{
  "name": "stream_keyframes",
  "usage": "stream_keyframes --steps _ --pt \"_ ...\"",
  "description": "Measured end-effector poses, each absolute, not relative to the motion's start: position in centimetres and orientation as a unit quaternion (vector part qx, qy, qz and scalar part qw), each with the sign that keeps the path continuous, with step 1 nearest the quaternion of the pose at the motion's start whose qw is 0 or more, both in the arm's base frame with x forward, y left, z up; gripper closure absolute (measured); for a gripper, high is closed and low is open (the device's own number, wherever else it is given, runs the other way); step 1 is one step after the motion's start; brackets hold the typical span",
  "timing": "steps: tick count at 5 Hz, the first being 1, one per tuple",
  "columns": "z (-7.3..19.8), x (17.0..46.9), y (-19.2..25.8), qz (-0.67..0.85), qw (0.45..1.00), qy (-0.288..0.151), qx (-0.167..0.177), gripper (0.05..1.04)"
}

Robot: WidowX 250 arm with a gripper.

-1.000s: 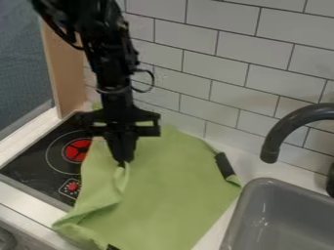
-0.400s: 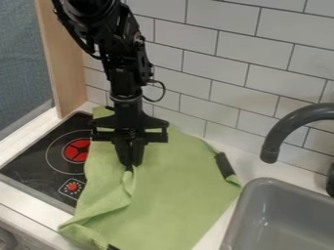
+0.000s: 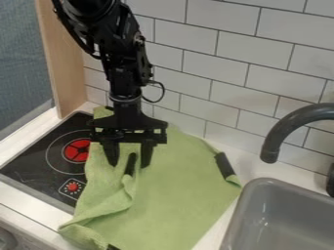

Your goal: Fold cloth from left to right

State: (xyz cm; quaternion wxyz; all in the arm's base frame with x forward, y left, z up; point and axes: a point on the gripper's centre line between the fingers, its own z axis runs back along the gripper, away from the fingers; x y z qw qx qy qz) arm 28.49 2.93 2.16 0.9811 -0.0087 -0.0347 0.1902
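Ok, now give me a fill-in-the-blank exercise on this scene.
The cloth is coloured ____.
The end effector is over the cloth, its fingers not shut but ____.
The burner's centre on the black stove is coloured ____.
In the view, the sink lies to the ____ of the cloth.
Missing words: green; open; red; right.

No legible text; tiny marks around red knob [image 3: 72, 186] on black stove [image 3: 32, 166], too small to read.
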Motion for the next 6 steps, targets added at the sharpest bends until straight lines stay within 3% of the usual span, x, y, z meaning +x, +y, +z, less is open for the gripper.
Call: stream_keyframes --steps 1,3,5,6 --pt "2.4 28.5 3.2 0.194 0.980 -0.039 -0.002 0.067" --pt "4.1 28.9 3.0 0.189 0.979 -0.069 0.025 0.085" --pt "7.8 27.4 3.4 0.168 0.983 -0.068 0.011 0.085" --pt "8.0 27.5 3.5 0.166 0.983 -0.071 0.012 0.085"
